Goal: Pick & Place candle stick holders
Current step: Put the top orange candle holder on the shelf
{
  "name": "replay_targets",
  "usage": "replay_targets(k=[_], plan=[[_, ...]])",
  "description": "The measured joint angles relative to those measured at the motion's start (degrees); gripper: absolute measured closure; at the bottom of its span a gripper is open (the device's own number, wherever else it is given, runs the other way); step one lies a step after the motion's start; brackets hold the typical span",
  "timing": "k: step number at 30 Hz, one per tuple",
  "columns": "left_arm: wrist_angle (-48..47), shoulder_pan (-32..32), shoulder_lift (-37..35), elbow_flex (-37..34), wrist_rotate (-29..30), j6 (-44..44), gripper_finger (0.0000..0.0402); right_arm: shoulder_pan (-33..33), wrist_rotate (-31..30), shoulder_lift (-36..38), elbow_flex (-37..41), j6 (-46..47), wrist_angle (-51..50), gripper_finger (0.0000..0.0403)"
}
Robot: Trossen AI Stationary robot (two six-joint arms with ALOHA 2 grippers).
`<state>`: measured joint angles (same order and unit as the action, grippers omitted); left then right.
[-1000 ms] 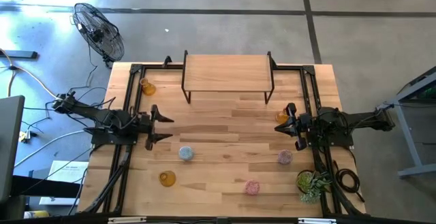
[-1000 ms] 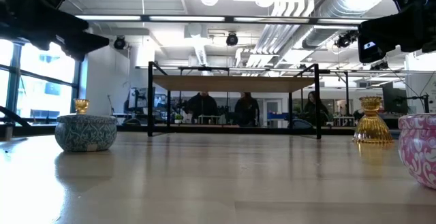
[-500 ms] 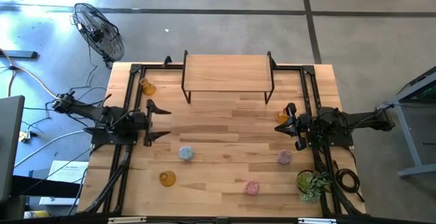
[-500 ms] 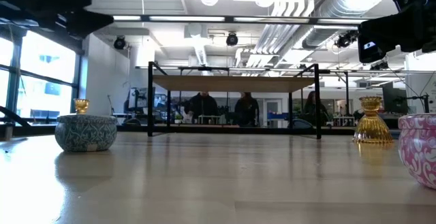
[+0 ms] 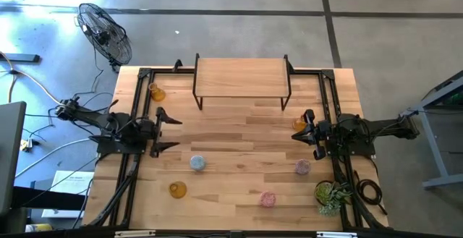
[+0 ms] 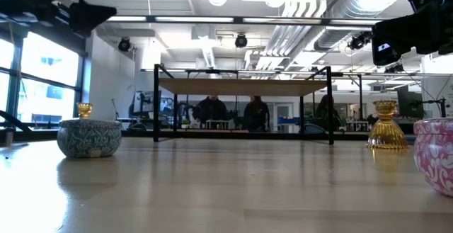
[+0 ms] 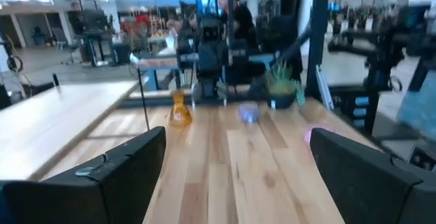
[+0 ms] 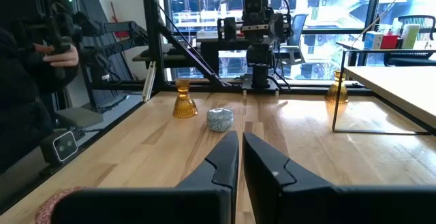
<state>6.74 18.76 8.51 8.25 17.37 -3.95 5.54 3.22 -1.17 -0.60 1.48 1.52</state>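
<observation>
a wooden counter (image 5: 239, 151) seen from above, six small glass candle stick holders scattered on it: amber ones far left (image 5: 156, 92), near left (image 5: 177, 189) and right (image 5: 299, 124), a pale blue one (image 5: 197, 163) mid-left, pink ones near right (image 5: 302, 167) (image 5: 268, 199). the left claw (image 5: 163, 130) gapes wide, empty, at the left edge. the right claw (image 5: 310, 134) is pinched closed, empty, beside the right amber holder. the holders are likely light, slick and breakable; grip gently around the stem or rim.

shelf (image 5: 242, 75): at the table's (image 5: 239, 151) far edge
potted plant (image 5: 329, 194): near right corner
</observation>
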Motion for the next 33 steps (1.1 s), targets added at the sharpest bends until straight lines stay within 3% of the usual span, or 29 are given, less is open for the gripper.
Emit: replay_targets(k=[3, 8, 14, 21, 28, 33], plan=[[0.0, 0.0, 0.0, 2.3, 3.5, -2.3, 0.0041, 0.0, 0.0, 0.0, 0.0, 0.0, 0.0, 0.0386], [-11.7, 0.0, 1.5, 12.4, 11.2, -3.1, 0.0041, 0.0, 0.0, 0.0, 0.0, 0.0, 0.0, 0.0386], [-30.7, 0.0, 7.8, 29.7, 21.9, -3.3, 0.0041, 0.0, 0.0, 0.0, 0.0, 0.0, 0.0, 0.0386], [-54.7, 0.0, 18.5, 48.8, 33.2, 2.6, 0.0041, 0.0, 0.0, 0.0, 0.0, 0.0, 0.0, 0.0386], [-75.4, 0.0, 28.2, 61.9, 34.3, 11.0, 0.0041, 0.0, 0.0, 0.0, 0.0, 0.0, 0.0, 0.0386], [-81.6, 0.0, 32.5, 65.2, 34.4, 17.2, 0.0041, 0.0, 0.0, 0.0, 0.0, 0.0, 0.0, 0.0386]])
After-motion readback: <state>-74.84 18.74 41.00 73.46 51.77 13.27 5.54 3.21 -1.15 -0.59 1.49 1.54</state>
